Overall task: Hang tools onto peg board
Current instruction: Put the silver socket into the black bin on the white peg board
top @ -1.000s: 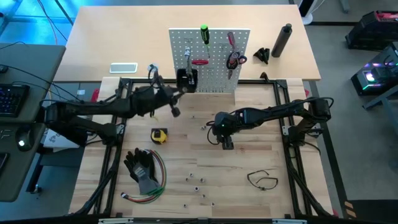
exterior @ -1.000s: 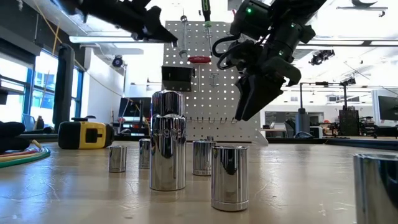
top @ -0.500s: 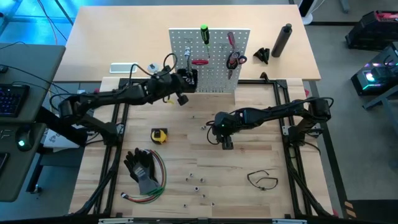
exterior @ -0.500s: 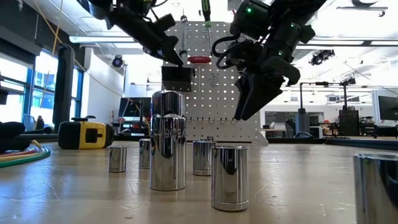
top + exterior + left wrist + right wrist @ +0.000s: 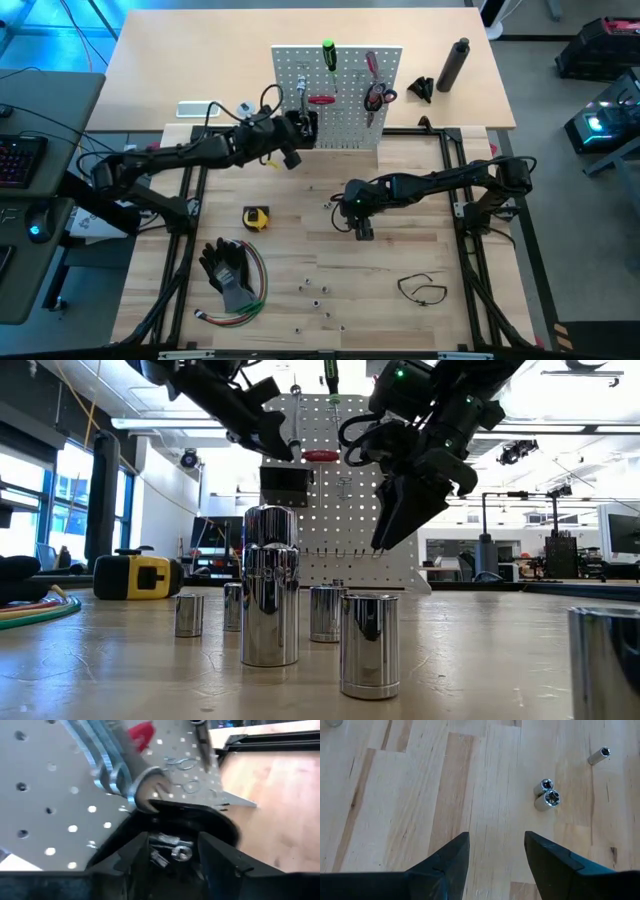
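The peg board stands upright at the table's far middle. On it hang a green screwdriver, red-handled tools and silver wrenches. My left gripper stands open at the black bin on the board's front, where small metal bits lie between its fingers. My right gripper hangs open over the table's middle, short of two metal bits. A yellow tape measure and a pair of black-framed glasses lie on the table.
Black gloves with coloured wires lie near left. Several more metal bits are scattered near the front edge, and they stand large before the low camera. Behind the board a dark bottle stands on the far tabletop.
My left gripper has gone toward the table's far edge and a little right, up to the black bin, and has turned a little. Over the last half second it has kept moving.
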`<move>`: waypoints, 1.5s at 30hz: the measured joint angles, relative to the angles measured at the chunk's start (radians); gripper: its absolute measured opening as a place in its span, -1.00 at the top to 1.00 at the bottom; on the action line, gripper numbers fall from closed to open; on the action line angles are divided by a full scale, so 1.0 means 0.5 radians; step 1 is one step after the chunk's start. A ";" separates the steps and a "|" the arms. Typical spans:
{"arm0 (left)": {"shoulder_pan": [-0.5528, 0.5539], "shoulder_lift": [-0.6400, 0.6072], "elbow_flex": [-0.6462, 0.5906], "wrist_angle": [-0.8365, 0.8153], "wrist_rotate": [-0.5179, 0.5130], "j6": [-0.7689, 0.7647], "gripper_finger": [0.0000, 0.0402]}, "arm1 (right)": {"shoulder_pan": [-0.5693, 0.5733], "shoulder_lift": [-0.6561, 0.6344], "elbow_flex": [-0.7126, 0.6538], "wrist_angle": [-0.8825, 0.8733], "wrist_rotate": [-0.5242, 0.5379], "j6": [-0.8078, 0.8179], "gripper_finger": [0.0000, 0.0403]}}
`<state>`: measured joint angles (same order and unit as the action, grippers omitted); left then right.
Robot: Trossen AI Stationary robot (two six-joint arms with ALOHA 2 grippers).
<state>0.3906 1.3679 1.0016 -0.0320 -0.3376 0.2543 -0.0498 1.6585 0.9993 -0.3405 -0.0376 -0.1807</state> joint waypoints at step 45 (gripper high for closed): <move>-0.251 0.242 -0.941 0.908 0.398 -0.404 0.16 | 0.001 0.001 0.000 0.099 0.001 0.002 0.08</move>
<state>0.2652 1.4887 0.5308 0.4222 -0.1387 0.0525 -0.0494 1.6588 0.9993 -0.2909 -0.0372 -0.1795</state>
